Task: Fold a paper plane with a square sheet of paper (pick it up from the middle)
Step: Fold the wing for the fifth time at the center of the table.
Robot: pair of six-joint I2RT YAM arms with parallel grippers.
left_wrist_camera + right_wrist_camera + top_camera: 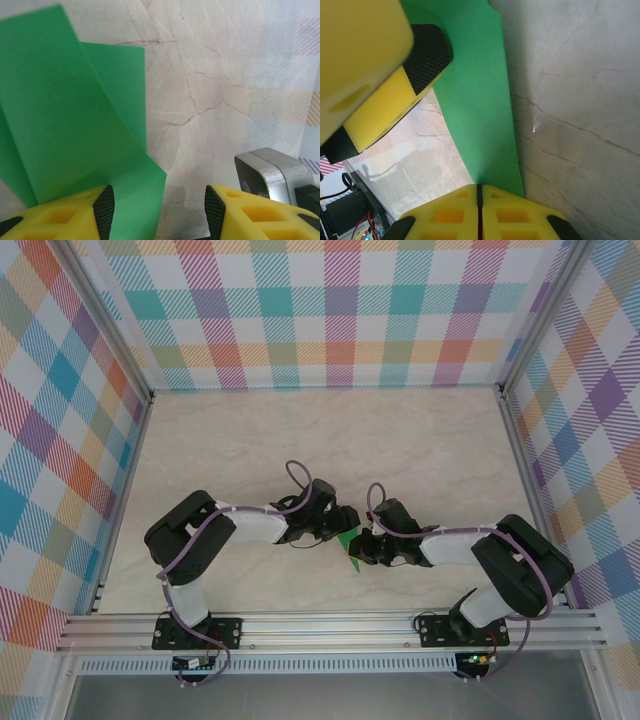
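The bright green sheet of paper hangs between the two grippers near the table's front middle. It is folded, with layered flaps and creases. My right gripper is shut on a narrow end of the paper, which rises from between its yellow fingers. My left gripper stands open, with a lower corner of the paper against its left finger and bare table across the rest of the gap. In the top view the left gripper and right gripper almost touch. The left gripper's black pad lies over the paper's upper part.
The pale marble table top stretches open behind the arms. Plaid walls close in the back and both sides. An aluminium rail runs along the front edge. A silver metal block sits close to the left gripper's right finger.
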